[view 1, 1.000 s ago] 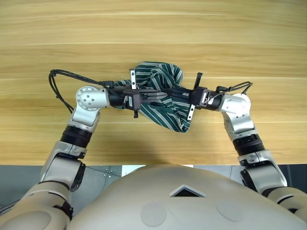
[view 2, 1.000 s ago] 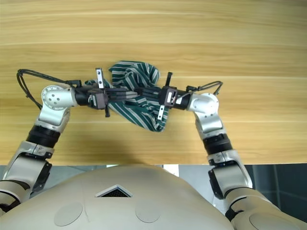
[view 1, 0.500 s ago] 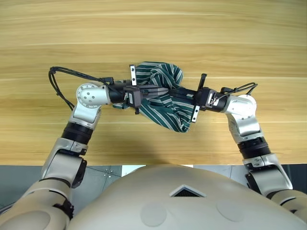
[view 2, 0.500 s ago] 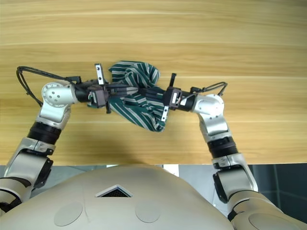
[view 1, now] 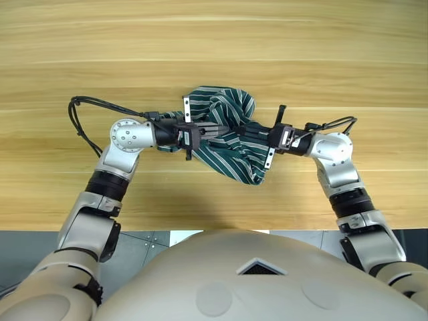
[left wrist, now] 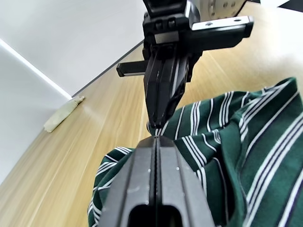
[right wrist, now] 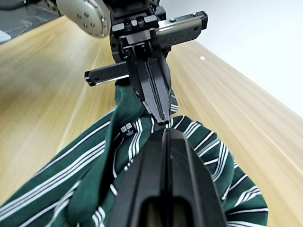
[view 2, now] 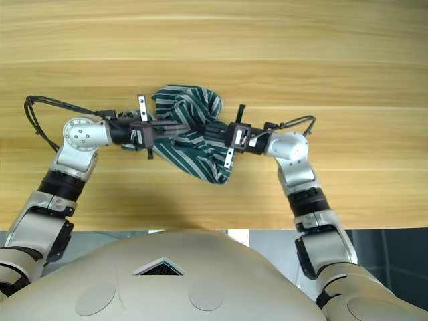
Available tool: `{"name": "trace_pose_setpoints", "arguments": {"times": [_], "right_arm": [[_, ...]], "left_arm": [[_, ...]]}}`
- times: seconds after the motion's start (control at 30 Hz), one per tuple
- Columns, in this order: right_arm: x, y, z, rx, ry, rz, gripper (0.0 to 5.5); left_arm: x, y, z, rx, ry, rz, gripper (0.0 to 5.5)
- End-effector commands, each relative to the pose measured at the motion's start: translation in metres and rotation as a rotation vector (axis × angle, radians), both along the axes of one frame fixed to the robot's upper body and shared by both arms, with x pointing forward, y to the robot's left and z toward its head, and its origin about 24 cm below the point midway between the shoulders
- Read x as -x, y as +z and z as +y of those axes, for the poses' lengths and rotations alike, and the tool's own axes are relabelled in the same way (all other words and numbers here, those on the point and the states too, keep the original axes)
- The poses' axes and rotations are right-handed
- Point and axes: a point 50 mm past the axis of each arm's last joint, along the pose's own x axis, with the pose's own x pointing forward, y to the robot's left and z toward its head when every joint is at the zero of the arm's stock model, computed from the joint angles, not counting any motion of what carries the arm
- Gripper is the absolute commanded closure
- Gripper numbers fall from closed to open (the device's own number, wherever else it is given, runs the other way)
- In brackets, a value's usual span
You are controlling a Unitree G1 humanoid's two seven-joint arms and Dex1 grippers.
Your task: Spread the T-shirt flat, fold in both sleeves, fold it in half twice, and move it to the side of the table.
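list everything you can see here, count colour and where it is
dark green T-shirt with white stripes: one, green and white, bunched on the near middle of the table, under both grippers
light wooden table: one, pale wood, under the shirt and arms
small beige scrap: one, beige, at the table's edge by a white wall
grey floor tiles: dark grey, below the table's near edge
left gripper: one, black, shut above the T-shirt, tip to tip with the right one
right gripper: one, black, shut above the T-shirt
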Motion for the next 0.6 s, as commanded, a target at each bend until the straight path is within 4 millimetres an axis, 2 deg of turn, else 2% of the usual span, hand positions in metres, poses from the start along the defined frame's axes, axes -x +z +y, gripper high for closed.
{"name": "trace_pose_setpoints", "arguments": {"times": [0.03,0.2,0.33,0.5,0.6], "right_arm": [[-0.003,-0.009,-0.003,0.092,0.002,0.000,5.49],[-0.007,-0.021,-0.005,0.161,-0.019,0.018,5.49],[-0.016,-0.037,-0.013,0.265,-0.075,0.045,5.49],[-0.039,-0.055,-0.026,0.388,-0.242,0.080,5.49],[-0.057,-0.064,-0.039,0.497,-0.408,0.094,5.49]], "left_arm": [[-0.007,-0.003,0.002,-0.138,-0.014,-0.051,5.48],[-0.012,-0.018,0.002,-0.312,-0.015,-0.095,5.48],[-0.009,-0.026,-0.001,-0.377,-0.054,-0.116,5.48],[0.003,-0.034,0.000,-0.422,-0.122,-0.101,5.48],[0.008,-0.034,0.002,-0.415,-0.139,-0.097,5.48]]}}
